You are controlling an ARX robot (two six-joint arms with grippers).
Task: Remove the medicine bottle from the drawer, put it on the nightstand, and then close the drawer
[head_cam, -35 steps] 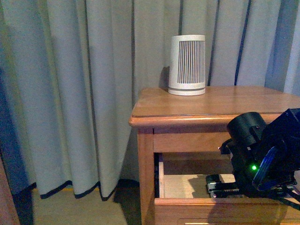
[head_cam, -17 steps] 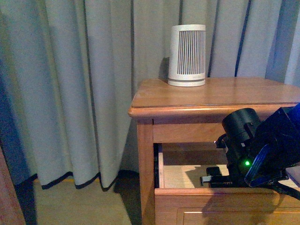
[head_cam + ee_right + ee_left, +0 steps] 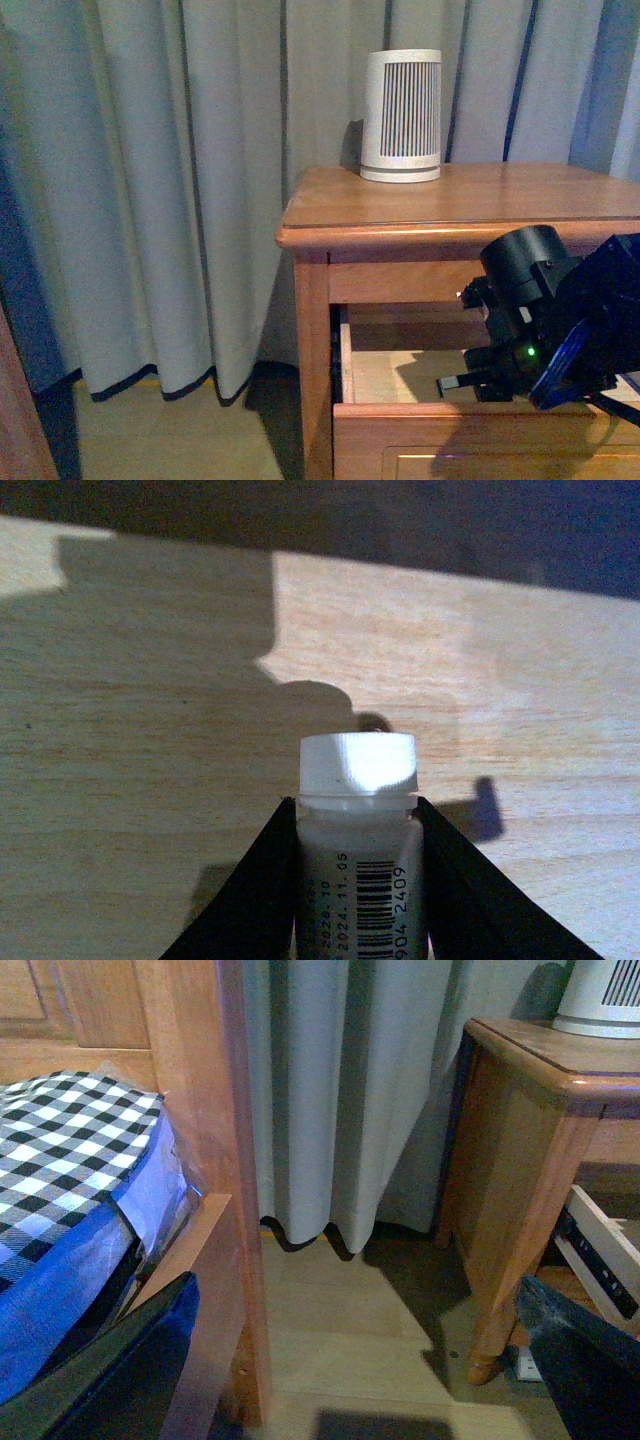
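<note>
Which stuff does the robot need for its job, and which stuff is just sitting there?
Needed: medicine bottle, held in the right gripper; open drawer; nightstand.

Just there: slatted white device on the nightstand top; curtain; checked bedding.

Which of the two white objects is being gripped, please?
The small white plastic medicine bottle, barcode-labelled, clamped in the black right gripper; the tall slatted white cone stands free on the orange-brown wooden nightstand.
</note>
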